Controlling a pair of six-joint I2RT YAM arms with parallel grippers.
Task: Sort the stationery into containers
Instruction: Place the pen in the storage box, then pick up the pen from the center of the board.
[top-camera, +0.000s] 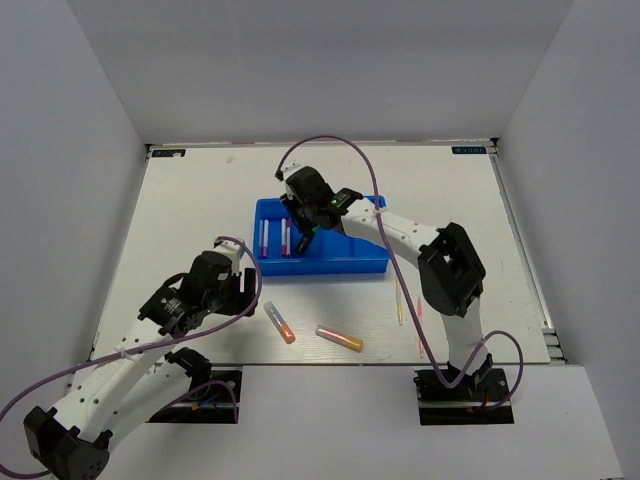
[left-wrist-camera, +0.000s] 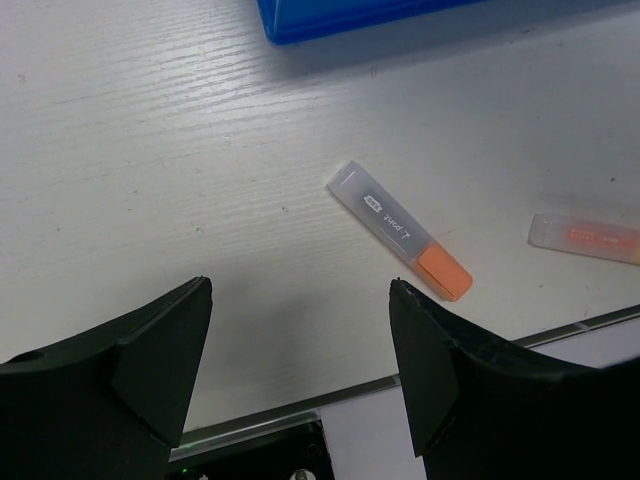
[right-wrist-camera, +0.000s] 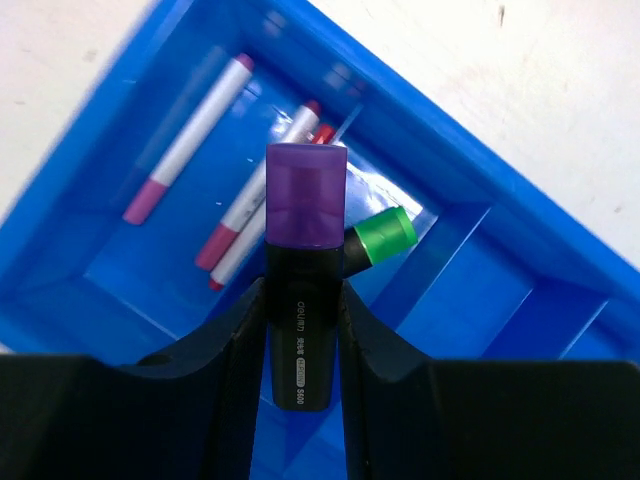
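The stationery outside the tray is lying close to your near edge. An orange highlighter is lying slantwise, its orange cap pointing toward the edge strip. A second highlighter is lying crosswise just to its right, the two not touching, with bare table around them. Your left claw is hovering over that spot, jaws standing wide apart and empty. Farther right, two thin sticks are lying pointing near to far. Beyond them the blue tray is sitting mid-table, with open room on every side. Your right claw is hanging over its left half, clamping a purple highlighter. Its long axis is running along the fingers, cap pointing away from the wrist. Under it, pink-white pens and a green-capped marker are lying inside the tray.
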